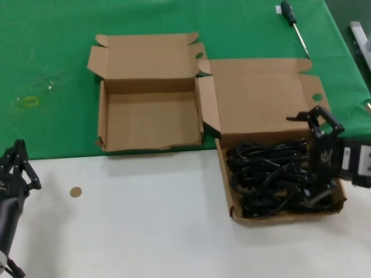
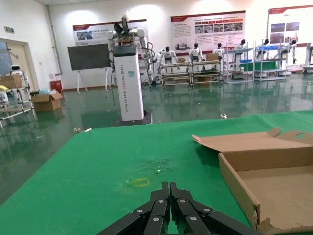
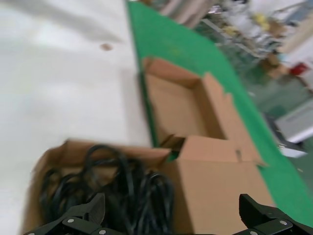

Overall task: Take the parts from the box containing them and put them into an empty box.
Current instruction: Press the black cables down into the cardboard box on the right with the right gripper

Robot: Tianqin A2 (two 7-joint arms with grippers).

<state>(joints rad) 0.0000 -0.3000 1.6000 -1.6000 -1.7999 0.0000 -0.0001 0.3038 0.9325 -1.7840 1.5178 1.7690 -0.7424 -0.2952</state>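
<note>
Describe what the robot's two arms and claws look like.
Both claws are black linkage mechanisms of jointed bars with small silver rivets. The right claw sits on a black wrist block with a white logo, followed by a white and grey segment. The left claw continues into a dark, rounded forearm. No sleeves or loose cables show.

We see a screwdriver (image 1: 294, 24) lying on the green cloth (image 1: 52, 52) at the far right of the surface (image 1: 145, 220), well apart from a small brown disc (image 1: 75, 191) on its white near part. Beyond the cloth, a white pillar machine (image 2: 129, 73) stands in a hall lined with wall posters (image 2: 208, 30).
</note>
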